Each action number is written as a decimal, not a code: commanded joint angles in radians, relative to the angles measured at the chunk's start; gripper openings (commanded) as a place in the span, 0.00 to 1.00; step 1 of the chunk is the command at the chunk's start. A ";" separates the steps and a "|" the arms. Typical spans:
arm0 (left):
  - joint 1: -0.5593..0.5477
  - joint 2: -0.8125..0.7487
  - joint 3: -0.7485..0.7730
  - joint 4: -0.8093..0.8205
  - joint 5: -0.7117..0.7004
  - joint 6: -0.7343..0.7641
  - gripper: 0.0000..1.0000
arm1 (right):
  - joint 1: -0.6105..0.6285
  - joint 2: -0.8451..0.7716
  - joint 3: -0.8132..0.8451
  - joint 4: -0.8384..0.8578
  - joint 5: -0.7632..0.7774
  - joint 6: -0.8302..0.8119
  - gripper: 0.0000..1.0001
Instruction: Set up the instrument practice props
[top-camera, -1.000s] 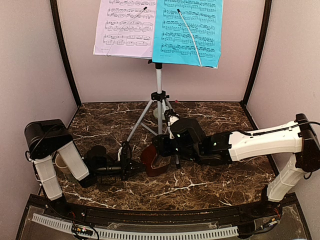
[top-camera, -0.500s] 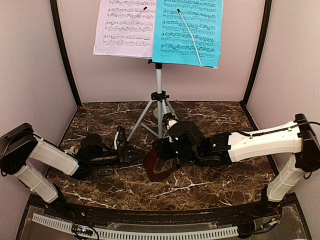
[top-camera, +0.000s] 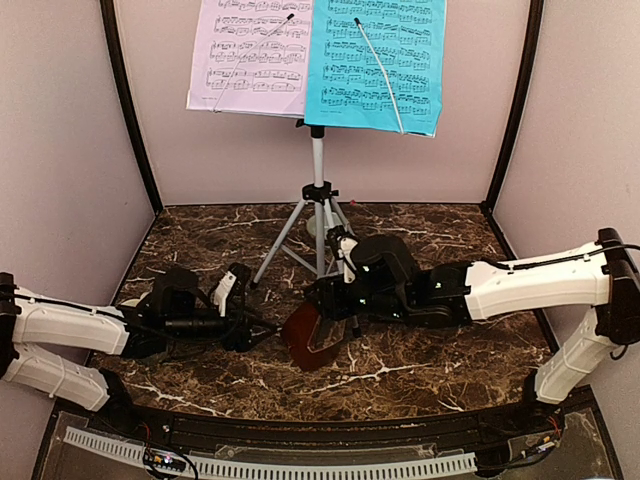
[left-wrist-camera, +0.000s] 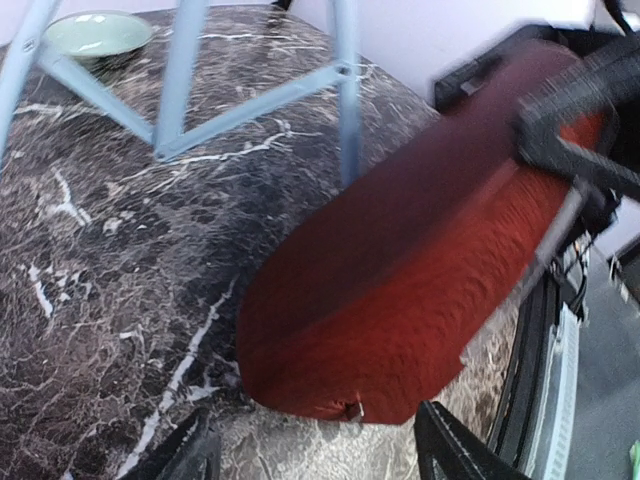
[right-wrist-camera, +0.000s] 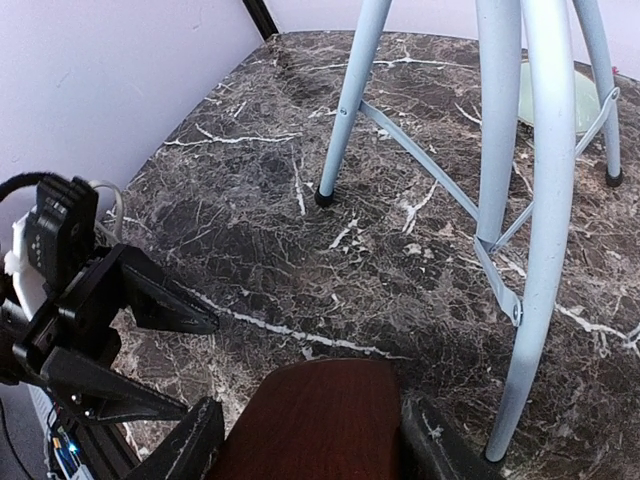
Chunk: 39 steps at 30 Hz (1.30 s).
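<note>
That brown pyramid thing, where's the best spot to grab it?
Grip the metronome across two opposite flat sides, coming from the right, as the right gripper does now. Flat faces likely give the fingers broad contact, and the far end is free for setting down.

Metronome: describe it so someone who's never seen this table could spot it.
Start at the silver tripod music stand on the marble table. In front of its legs, the right arm's fingers grip the metronome, the only reddish-brown wooden block.
</note>
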 joint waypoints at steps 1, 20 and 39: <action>-0.066 -0.035 -0.027 -0.023 -0.081 0.196 0.70 | -0.020 -0.067 0.011 0.156 -0.085 -0.008 0.00; -0.189 0.068 0.022 -0.060 -0.209 0.368 0.71 | -0.027 -0.062 0.010 0.199 -0.213 0.009 0.00; -0.204 0.097 0.007 -0.011 -0.086 0.360 0.75 | -0.029 -0.049 0.013 0.203 -0.227 0.003 0.00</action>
